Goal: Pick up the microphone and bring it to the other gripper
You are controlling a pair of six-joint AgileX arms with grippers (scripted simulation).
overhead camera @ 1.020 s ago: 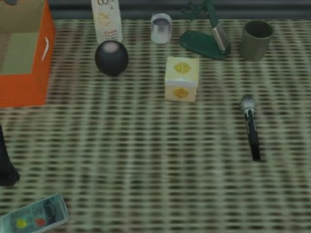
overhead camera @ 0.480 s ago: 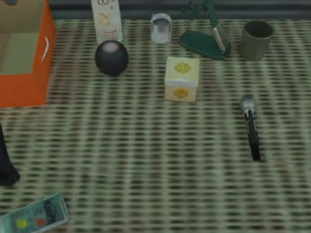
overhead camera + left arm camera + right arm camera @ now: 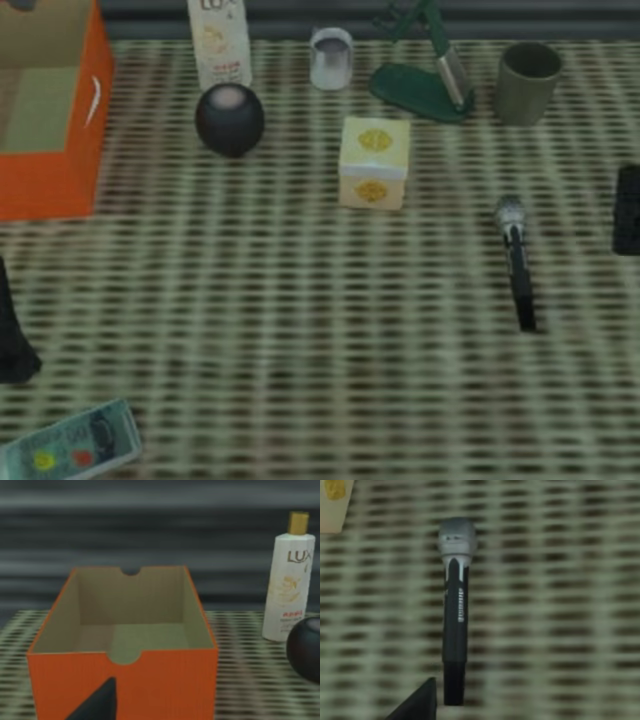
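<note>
- The microphone (image 3: 517, 262) lies flat on the woven counter (image 3: 300, 330) in its right half, silvery mesh head toward the far edge and black handle toward the near edge.
- Nothing touches the microphone; the cream cube box (image 3: 374, 162) sits well apart to its left, and the olive cup (image 3: 527, 82) stands farther back.
- The right end effector (image 3: 627, 209) shows only as a dark block at the right edge of the top view, apart from the microphone; whether it is wide or narrow cannot be told.
- The right wrist view looks down on the microphone (image 3: 456, 611), with one dark fingertip (image 3: 417, 702) at the frame edge beside the handle's end.
- The left end effector (image 3: 12, 345) sits parked at the counter's left edge, near the orange box (image 3: 60, 175); its opening cannot be told either.
- The left wrist view faces the open orange box (image 3: 122, 680), with a white bottle (image 3: 290, 585) and a black ball (image 3: 306, 650) beyond.
</note>
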